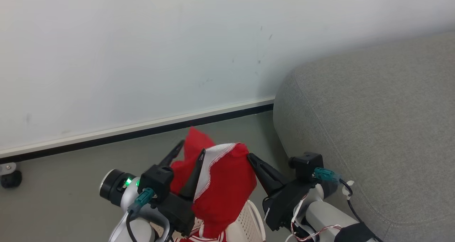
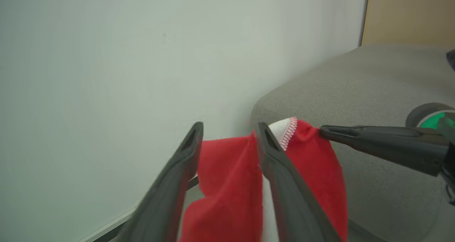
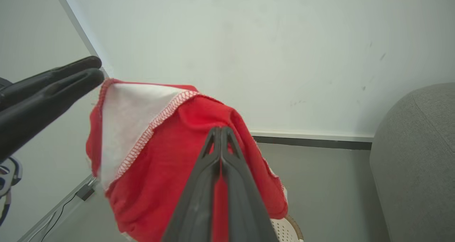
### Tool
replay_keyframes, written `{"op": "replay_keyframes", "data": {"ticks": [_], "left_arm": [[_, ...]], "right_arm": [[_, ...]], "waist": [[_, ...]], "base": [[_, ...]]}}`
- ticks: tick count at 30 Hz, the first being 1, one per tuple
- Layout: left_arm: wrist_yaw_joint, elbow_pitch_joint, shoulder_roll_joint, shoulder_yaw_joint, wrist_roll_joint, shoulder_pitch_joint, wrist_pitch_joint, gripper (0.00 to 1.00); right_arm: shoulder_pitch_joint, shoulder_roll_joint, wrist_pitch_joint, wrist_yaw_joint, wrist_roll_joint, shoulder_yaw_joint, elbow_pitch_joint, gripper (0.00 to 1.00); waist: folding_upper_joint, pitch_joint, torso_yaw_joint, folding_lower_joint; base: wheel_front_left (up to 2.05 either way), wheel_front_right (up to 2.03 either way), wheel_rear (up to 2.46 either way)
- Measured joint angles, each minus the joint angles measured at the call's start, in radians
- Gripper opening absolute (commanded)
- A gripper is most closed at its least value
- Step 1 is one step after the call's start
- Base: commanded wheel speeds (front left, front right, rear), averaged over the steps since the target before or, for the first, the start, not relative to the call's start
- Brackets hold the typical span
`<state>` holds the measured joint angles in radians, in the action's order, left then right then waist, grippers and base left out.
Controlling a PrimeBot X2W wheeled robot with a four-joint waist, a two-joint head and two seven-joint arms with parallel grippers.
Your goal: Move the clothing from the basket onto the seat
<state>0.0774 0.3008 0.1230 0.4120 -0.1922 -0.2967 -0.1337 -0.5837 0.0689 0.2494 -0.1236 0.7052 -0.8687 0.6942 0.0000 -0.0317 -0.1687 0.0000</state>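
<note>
A red garment (image 1: 227, 185) with a white panel and stitched trim hangs in the air above the basket (image 1: 250, 220). My right gripper (image 1: 249, 157) is shut on the garment's right edge; its closed tips (image 3: 220, 131) pinch the red cloth (image 3: 170, 156). My left gripper (image 1: 192, 148) stands open, and the cloth (image 2: 227, 178) hangs between its two fingers and drapes over one finger (image 2: 280, 174). A second red garment with white stripes (image 1: 199, 237) lies in the cream perforated basket (image 3: 286, 228). The grey seat (image 1: 373, 121) rises to the right of both grippers.
A pale wall with a white and black baseboard (image 1: 142, 128) runs behind the grey floor (image 1: 64, 171). A caster wheel (image 1: 10, 178) sits at the far left. A beige panel (image 2: 408, 14) stands behind the seat (image 2: 373, 89).
</note>
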Motion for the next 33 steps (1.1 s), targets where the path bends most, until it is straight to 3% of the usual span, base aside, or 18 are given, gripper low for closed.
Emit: {"op": "replay_keyframes", "data": {"ticks": [16, 33], "left_arm": [[-0.017, -0.018, 0.004, -0.021, -0.01, 0.04, 0.0, 1.0], [-0.022, -0.05, 0.008, -0.017, -0.035, 0.11, -0.015, 1.0]], "right_arm": [[0.004, 0.032, 0.0, 0.0, -0.004, 0.065, -0.033, 0.0], [-0.002, 0.047, 0.0, 0.0, -0.066, 0.119, -0.097, 0.0]], "waist": [[0.0, 0.003, -0.032, 0.0], [0.0, 0.015, -0.125, 0.0]], "base": [[0.0, 0.0, 0.0], [0.0, 0.0, 0.0]]}}
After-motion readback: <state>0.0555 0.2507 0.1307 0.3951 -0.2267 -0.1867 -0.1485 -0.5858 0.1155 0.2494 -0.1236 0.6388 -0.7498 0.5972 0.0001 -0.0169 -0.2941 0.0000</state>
